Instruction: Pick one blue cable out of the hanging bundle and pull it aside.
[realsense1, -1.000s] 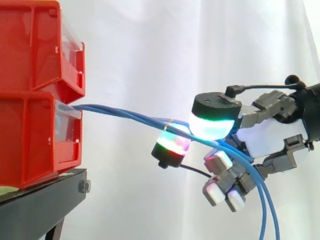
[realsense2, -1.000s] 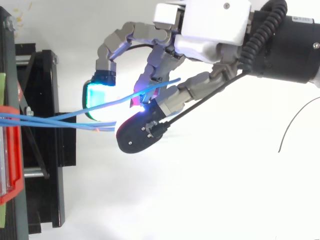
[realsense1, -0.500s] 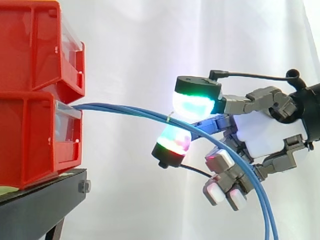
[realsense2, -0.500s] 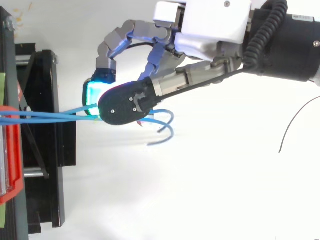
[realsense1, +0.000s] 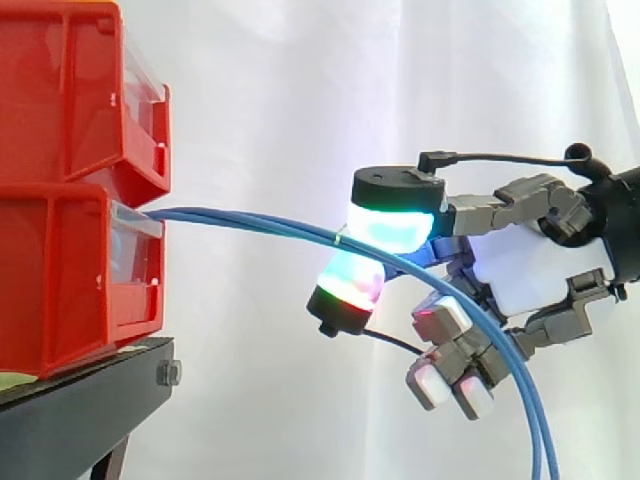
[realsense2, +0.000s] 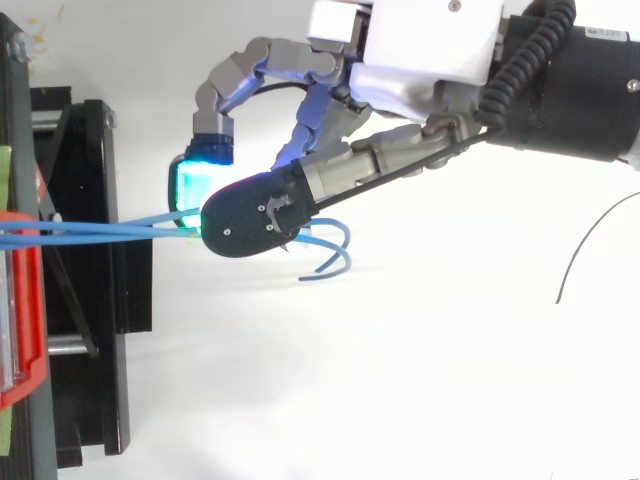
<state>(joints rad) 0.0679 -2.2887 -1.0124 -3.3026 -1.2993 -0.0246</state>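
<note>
Blue thin cables (realsense1: 250, 222) from the red plastic bin (realsense1: 60, 280) at left sit pinched between glowing pads (realsense1: 392, 225) of the robot hand (realsense1: 525, 268). Several strands may be caught, so pulling could drag the whole bundle.

Hand closed over blue cables beside the red bin.
The hand (realsense2: 430, 50) reaches in from the upper right, its fingers curled toward the left. One black-backed fingertip (realsense2: 250, 215) lies over the blue cables (realsense2: 110, 235), with a cyan-glowing pad (realsense2: 192, 185) just beside it. The cables run out level from the red bin (realsense2: 22, 330) at the left edge, cross above the black stand (realsense2: 95, 330), and converge under that fingertip. To its right, two cable loops curve out over the white ground.
</note>
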